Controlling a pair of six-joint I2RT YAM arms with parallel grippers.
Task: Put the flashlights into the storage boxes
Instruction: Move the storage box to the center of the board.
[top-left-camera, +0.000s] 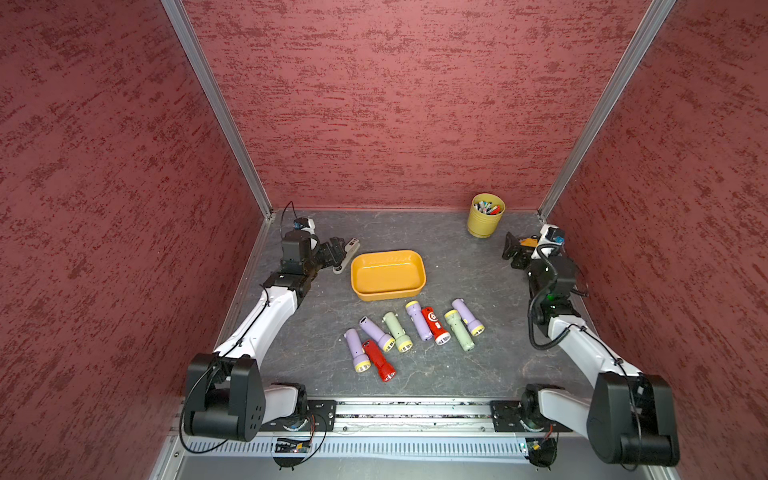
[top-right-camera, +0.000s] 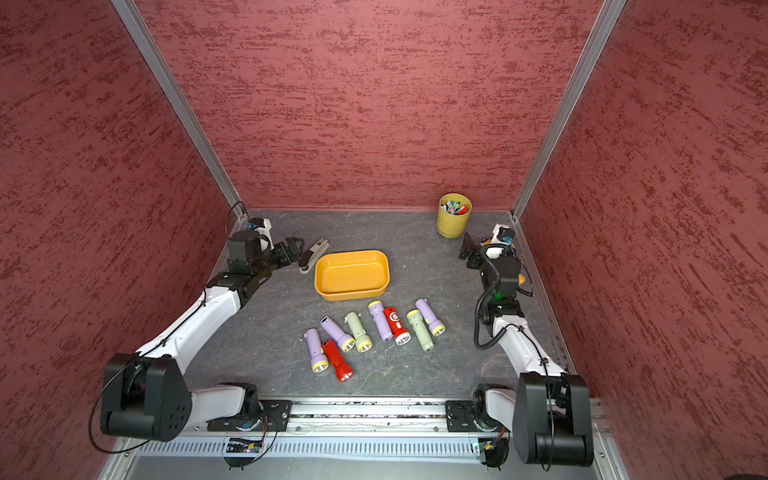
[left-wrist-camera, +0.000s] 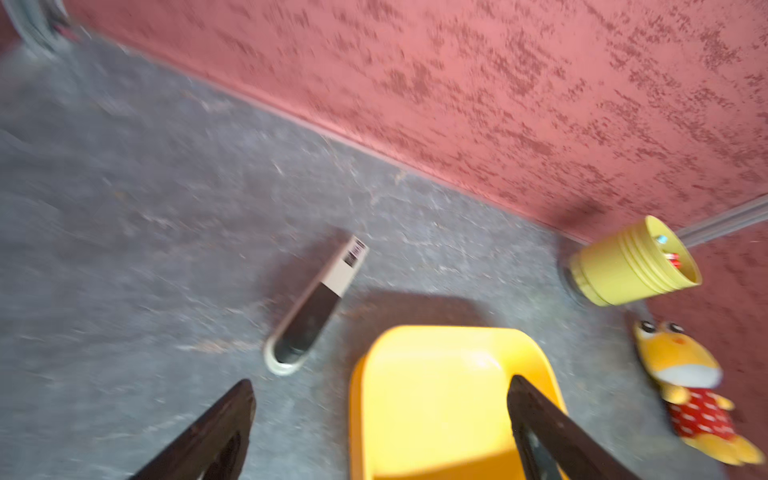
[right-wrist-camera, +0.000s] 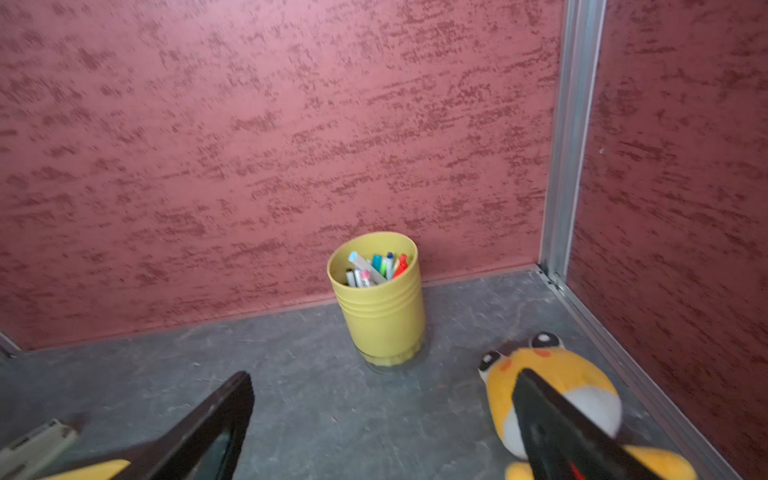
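Here, all eight flashlights (top-left-camera: 397, 331) lie on the grey surface (top-left-camera: 316, 332), loosely strung out just in front of the orange-yellow tray (top-left-camera: 388, 294), none of them inside it. Four form a cluster on the left, where a plain red flashlight (top-left-camera: 379, 360) touches a lilac flashlight (top-left-camera: 356, 349). Four more lie to the right, among them the red flashlight with a white emblem (top-left-camera: 434, 325). The left end effector (left-wrist-camera: 380, 380) hangs by the tray's left end, its fingers (left-wrist-camera: 224, 415) spread wide with nothing between them, just beside a grey-white stapler (left-wrist-camera: 316, 307). The right end effector (right-wrist-camera: 384, 374) is likewise released and empty, near the back right corner, in front of a yellow cup of pens (right-wrist-camera: 380, 307). One finger seems to overlap a yellow plush toy (right-wrist-camera: 552, 374), though blur hides whether they touch.
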